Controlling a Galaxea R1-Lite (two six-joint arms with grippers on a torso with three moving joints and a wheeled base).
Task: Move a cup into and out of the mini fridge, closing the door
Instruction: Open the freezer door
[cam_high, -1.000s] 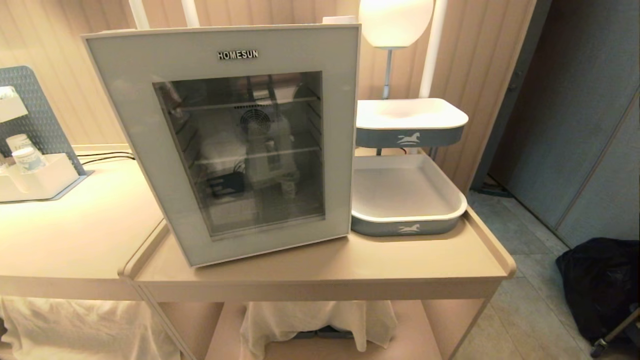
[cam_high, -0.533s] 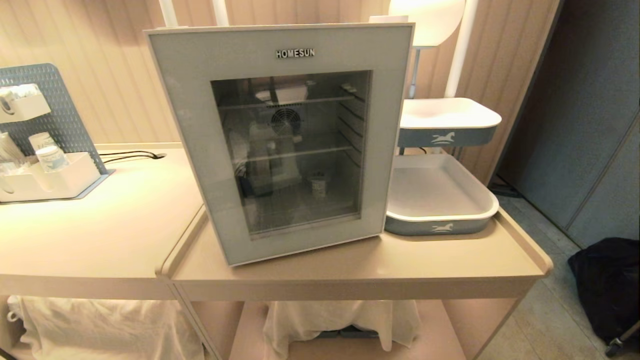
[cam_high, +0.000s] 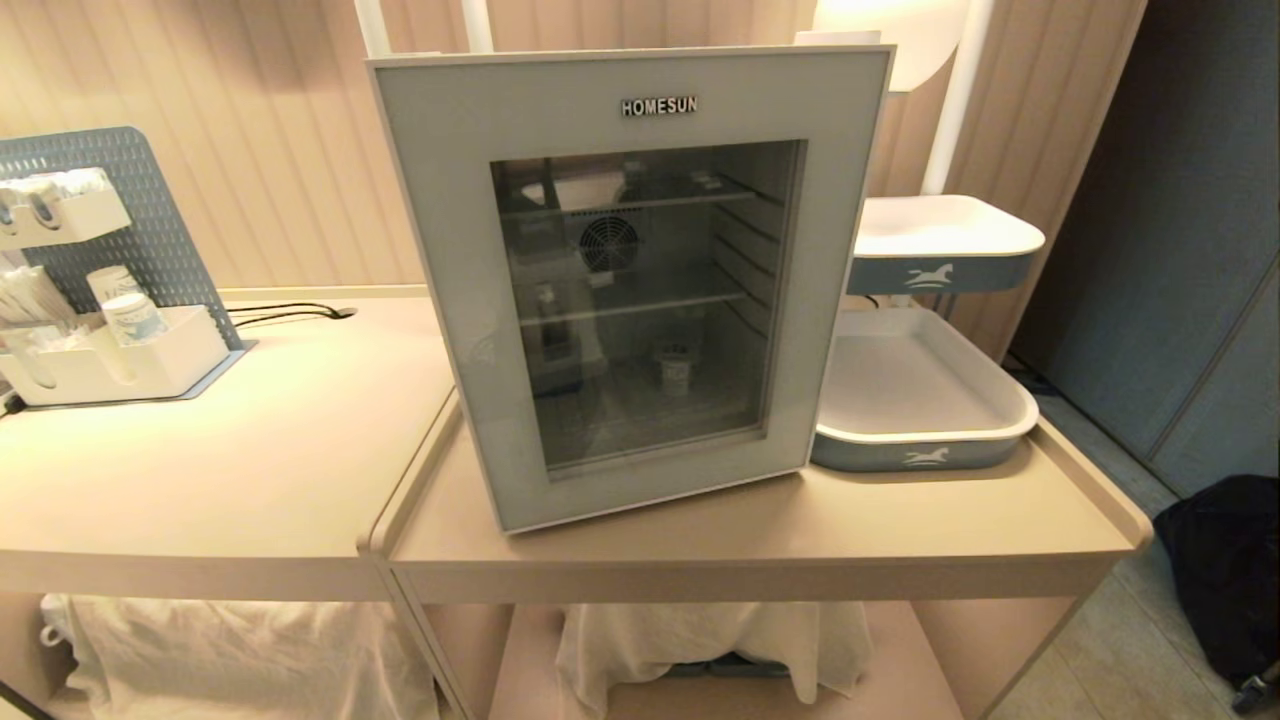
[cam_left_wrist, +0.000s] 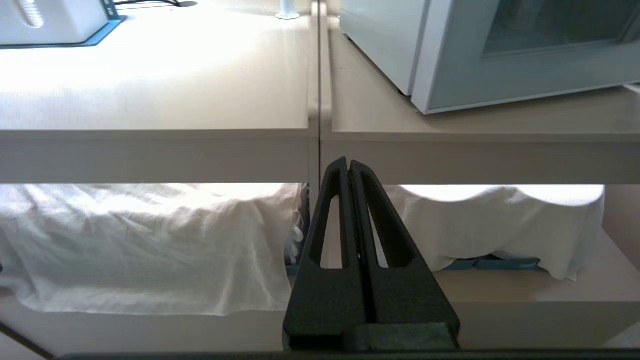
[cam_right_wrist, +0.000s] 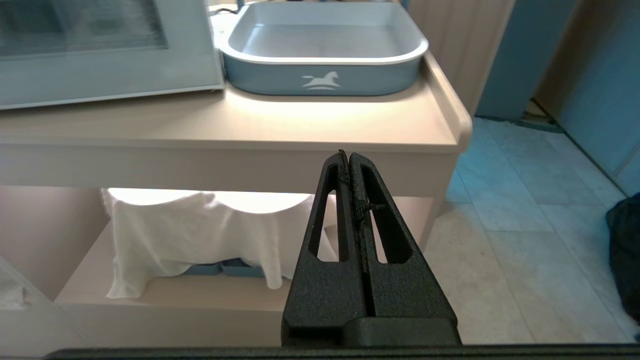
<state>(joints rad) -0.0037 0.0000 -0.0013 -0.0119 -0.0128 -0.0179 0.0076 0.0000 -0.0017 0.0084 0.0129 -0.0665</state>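
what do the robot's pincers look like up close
Both look alike: matte black with a grainy, textured finish. The left pincer and right pincer each have two long tapering fingers with slot-shaped cut-outs, rising from a broad black base. A thin dark thread clings along the right one's seam. No markings or cables show, and the arms themselves are out of view.
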